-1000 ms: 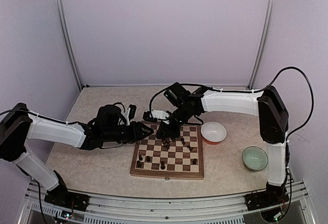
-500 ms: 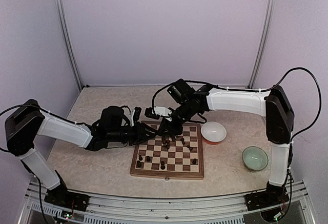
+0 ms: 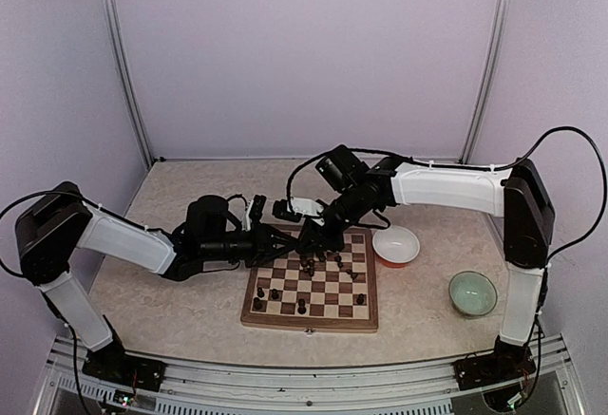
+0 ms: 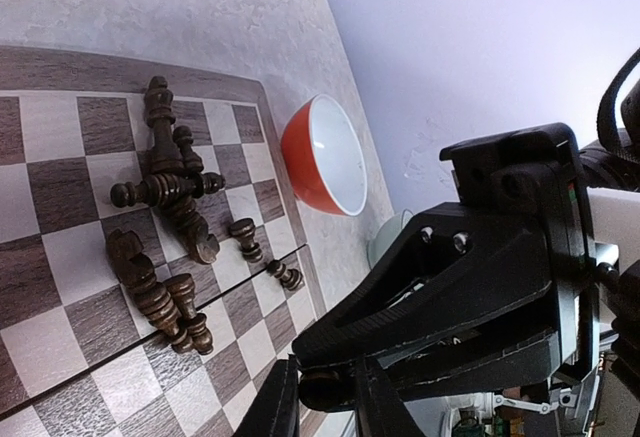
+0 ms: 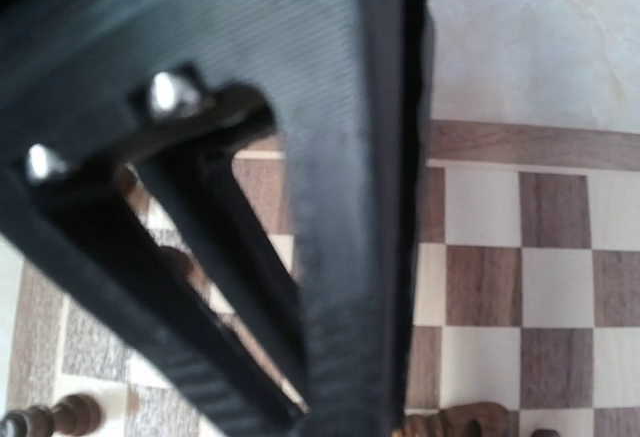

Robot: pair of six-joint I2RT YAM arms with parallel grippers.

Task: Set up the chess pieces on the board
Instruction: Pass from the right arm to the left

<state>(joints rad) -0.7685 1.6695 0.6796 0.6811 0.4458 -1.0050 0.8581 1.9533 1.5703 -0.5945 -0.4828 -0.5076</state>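
Over the far left corner of the board (image 3: 310, 324) my two grippers meet tip to tip. In the left wrist view my left gripper (image 4: 330, 393) is closing on a small dark chess piece (image 4: 328, 387), its round end filling the gap between the fingers. My right gripper (image 3: 315, 239) comes in from the right with its fingers almost together, tips at that same piece. Several dark chess pieces (image 4: 165, 192) lie toppled in a pile (image 3: 323, 261) on the board's far half. A few stand upright near the front (image 3: 274, 294). The right wrist view shows mostly my left gripper (image 5: 300, 402) over checkered squares (image 5: 560, 277).
A red bowl with a white inside (image 3: 396, 244) stands just off the board's far right corner, also in the left wrist view (image 4: 325, 157). A pale green bowl (image 3: 472, 292) sits further right near the front. Walls enclose the table on three sides.
My left arm has reached right until its fingertips met the right gripper, and its jaws are closing on the piece. The right arm drew back slightly to the right.
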